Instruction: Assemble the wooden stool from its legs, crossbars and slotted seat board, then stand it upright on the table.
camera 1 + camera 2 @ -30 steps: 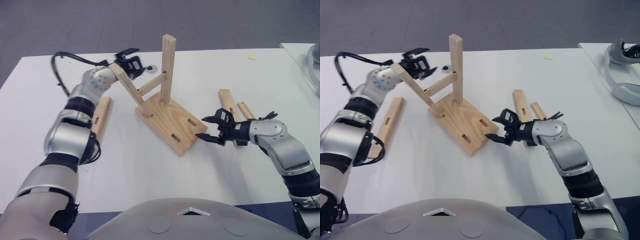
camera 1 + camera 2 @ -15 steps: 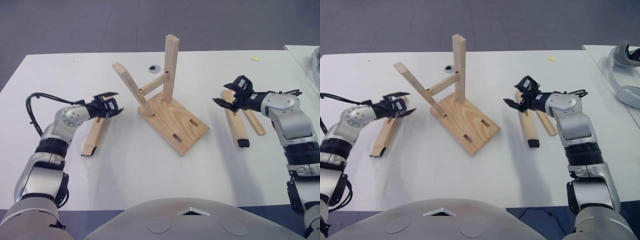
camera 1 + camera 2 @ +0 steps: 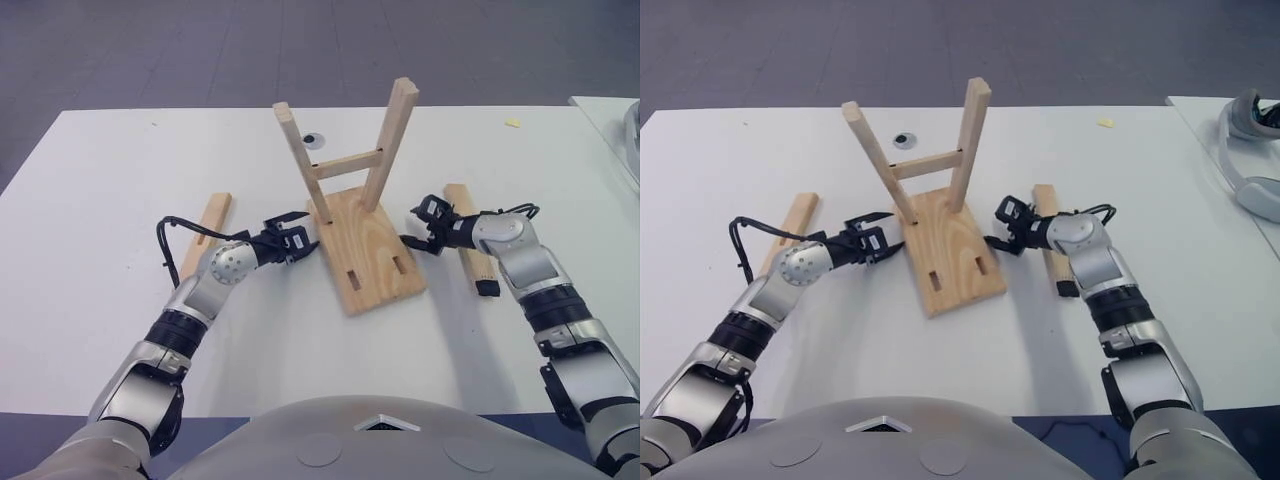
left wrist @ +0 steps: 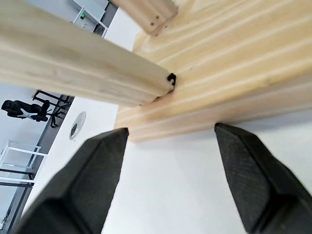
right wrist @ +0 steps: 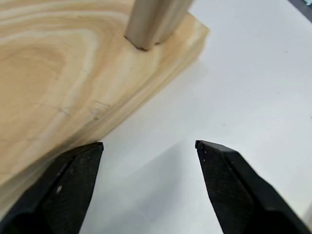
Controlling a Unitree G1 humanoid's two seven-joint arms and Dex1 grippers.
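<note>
Now the seat [image 3: 372,252] is lying flat, lengthwise front-to-back, legs [image 3: 300,160] pointing up; left gripper [image 3: 308,233] and right gripper [image 3: 409,226] are gaping alongside.

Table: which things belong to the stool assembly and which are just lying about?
Job: seat board, two fitted legs, crossbar, left loose leg, right loose leg.
Lying about: small round disc, yellow scrap, headset on the next table.
</note>
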